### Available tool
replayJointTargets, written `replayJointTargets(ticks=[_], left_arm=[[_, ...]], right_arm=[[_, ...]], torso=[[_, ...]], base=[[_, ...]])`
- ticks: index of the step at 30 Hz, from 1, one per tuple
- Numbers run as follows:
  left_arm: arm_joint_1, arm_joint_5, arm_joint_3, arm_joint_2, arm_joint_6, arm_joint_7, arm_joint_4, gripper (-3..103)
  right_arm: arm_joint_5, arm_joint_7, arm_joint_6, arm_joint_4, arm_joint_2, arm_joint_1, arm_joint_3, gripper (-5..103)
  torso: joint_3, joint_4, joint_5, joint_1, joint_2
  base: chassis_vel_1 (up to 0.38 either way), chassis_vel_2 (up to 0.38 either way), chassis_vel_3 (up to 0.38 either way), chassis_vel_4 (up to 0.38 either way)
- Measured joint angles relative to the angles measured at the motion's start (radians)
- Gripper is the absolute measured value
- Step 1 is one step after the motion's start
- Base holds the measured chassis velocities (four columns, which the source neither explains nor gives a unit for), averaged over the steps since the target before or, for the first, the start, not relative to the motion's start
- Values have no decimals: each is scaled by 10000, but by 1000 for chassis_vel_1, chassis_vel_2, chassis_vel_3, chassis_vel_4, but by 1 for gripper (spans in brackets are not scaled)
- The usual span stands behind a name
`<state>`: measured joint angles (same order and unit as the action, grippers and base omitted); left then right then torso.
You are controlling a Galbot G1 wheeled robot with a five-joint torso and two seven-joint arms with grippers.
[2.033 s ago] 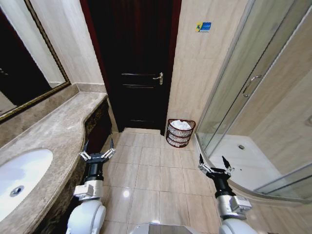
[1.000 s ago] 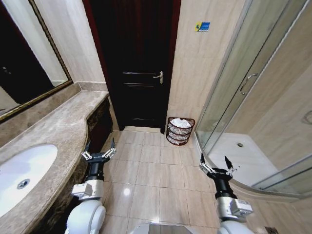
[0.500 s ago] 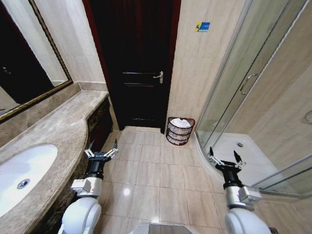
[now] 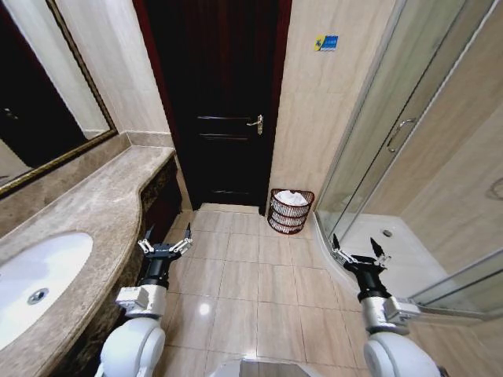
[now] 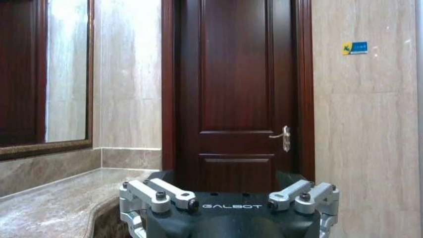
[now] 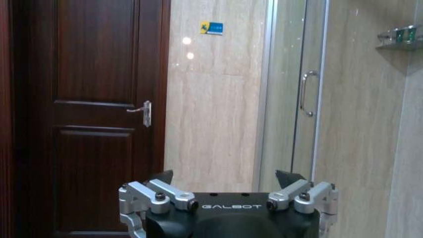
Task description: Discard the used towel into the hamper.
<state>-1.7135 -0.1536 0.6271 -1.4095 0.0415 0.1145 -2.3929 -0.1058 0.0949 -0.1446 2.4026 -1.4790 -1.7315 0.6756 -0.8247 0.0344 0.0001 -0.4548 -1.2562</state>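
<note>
— Hamper (image 4: pixel 291 212) is spotted on the tiled floor (image 4: pixel 244 283), set against the wall between the dark door (image 4: pixel 216 102) and the glass shower enclosure (image 4: pixel 393 157). White cloth, apparently a towel (image 4: pixel 291 199), is seen inside it already.

— And the grippers?

— Left gripper (image 4: pixel 165 244) is held low beside the marble counter (image 4: pixel 86 212), fingers spread wide, nothing carried. Right gripper (image 4: pixel 358 255) is held near the curved shower threshold (image 4: pixel 346 275), fingers likewise splayed and empty. Both are kept well apart from the hamper.

— So which step is judged to be in hand?

— With white cloth in the basket and nothing held, the drop itself looks done, or an approach is being made; which of the two cannot be settled. If more is called for, the open floor straight ahead would have to be crossed.

— Room for that?

— A clear lane of tiles is offered down the middle. It is hemmed by the counter edge on the left and the shower kerb on the right, so the arms would need to be kept tucked in.
</note>
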Motion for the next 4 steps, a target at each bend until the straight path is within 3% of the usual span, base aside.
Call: replayJointTargets(ticks=[4], left_arm=[[-3, 3, 3, 0, 1, 4, 0, 100]], right_arm=[[4, 0, 0, -3, 0, -3, 0, 100]], torso=[[0, 0, 0, 0, 0]], base=[[0, 0, 0, 0]])
